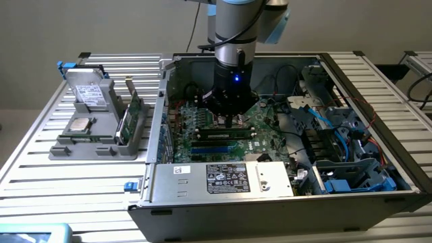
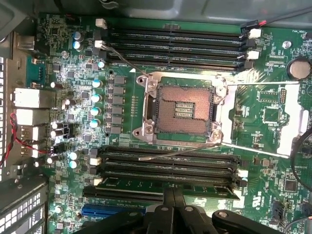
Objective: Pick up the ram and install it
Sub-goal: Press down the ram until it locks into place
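Slatted metal tabletop fills the exterior view from edge to edge, under a plain beige wall. At the centre and right of the frame an open computer case lies on its side, its silver power supply along the lower edge and blue cables bunched at the right. Left of centre, a grey parts holder carries a drive, a processor and a wider green card standing upright in its slot.

From the upper centre of the exterior view the robot arm reaches down into the case, over the green motherboard. Its gripper sits just above the ram, which lies along a slot in the bank nearest the power supply.

At the centre of the wrist view is the empty processor socket, with black memory slots across the top. Near the bottom edge the ram lies lengthwise in the outermost slot of the lower bank. The gripper has its black fingers pressed together, tips meeting at the stick's top edge.
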Robot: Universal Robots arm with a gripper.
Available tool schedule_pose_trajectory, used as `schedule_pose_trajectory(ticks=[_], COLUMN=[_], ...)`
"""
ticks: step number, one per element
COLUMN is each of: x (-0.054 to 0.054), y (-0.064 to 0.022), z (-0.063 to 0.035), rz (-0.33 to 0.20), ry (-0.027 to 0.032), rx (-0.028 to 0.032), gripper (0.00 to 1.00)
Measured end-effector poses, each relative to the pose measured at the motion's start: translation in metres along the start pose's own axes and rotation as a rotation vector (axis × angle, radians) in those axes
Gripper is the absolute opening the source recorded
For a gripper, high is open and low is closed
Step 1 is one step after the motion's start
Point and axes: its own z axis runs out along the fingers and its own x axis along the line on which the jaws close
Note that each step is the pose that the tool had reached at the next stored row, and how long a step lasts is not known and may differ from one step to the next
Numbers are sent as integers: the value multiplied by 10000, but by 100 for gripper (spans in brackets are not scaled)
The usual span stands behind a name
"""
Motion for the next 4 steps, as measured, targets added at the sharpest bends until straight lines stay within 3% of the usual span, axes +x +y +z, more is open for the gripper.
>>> schedule_pose_trajectory(ticks=[4], x=[0], y=[0], z=[1], rz=[1], ry=[-1], rx=[-2], gripper=[11])
